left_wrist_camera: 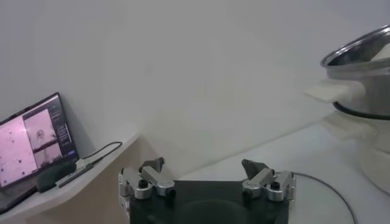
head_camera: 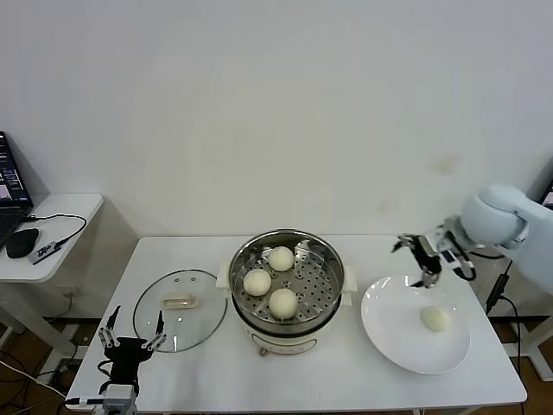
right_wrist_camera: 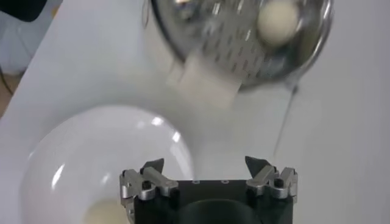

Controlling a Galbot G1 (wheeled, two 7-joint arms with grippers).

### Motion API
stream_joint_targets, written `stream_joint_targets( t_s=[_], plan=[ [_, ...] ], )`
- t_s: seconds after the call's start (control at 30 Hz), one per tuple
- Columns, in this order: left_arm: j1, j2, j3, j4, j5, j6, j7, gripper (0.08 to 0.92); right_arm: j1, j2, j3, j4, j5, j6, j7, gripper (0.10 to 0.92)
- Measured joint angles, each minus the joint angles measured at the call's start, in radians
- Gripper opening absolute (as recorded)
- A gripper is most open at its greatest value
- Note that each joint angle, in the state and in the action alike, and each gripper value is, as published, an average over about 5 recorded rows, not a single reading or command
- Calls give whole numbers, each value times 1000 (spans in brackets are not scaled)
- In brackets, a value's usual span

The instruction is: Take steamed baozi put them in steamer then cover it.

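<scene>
Left gripper [head_camera: 131, 340]: nearest the camera, parked well up at the table's front left edge, just in front of the glass lid; jaws spread wide, nothing between them.
Side table [head_camera: 65, 207]: far left, apart from the work table, carrying a laptop [head_camera: 10, 186] and a dark mouse [head_camera: 22, 242].
Glass lid [head_camera: 180, 309]: lies flat on the white table [head_camera: 259, 380], left of the steamer and close to it, cream handle [head_camera: 180, 302] facing up. Judged rigid, breakable and slick on the glass; the raised handle at its centre is the one sensible place to pinch.
Steamer [head_camera: 286, 281]: middle of the table, uncovered, shiny pot on a cream base with side handles.
Baozi in steamer [head_camera: 283, 303]: three cream buns rest on the perforated tray, spaced apart, none stacked.
White plate [head_camera: 416, 324]: right of the steamer, close beside it.
Last baozi [head_camera: 435, 318]: sits alone on the plate's right half. Likely light, soft and easily dented; best taken across its widest part with a gentle squeeze from above.
Right gripper [head_camera: 418, 259]: hovers over the plate's far rim, up and left of the remaining bun, not touching it; jaws released and empty.
Progress: three of four buns placed; one bun and the covering remain, by my reading.
</scene>
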Motion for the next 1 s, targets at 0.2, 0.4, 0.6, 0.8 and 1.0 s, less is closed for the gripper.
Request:
stream_joint_targets(
  t_s=[0.2,0.4,0.6,0.8,1.0],
  plan=[
    [-1,-3,0,1,0,0,-1,823,-118,-31,62,-55,-54,-1,8,823],
    [8,-2,-6,1,-1,-1,-1,823,-256,-31,160,-123,-102,-2,20,823],
    [9,0,-15,0,-2,-1,-1,823,-391,-10,268,-189,-139,4,29,823],
    [12,-4,-17,2,-2,-1,-1,823,-476,17,336,-243,-158,11,44,823],
    [16,-6,-23,2,-2,-1,-1,823,-530,46,378,-284,-179,10,59,823]
  ],
)
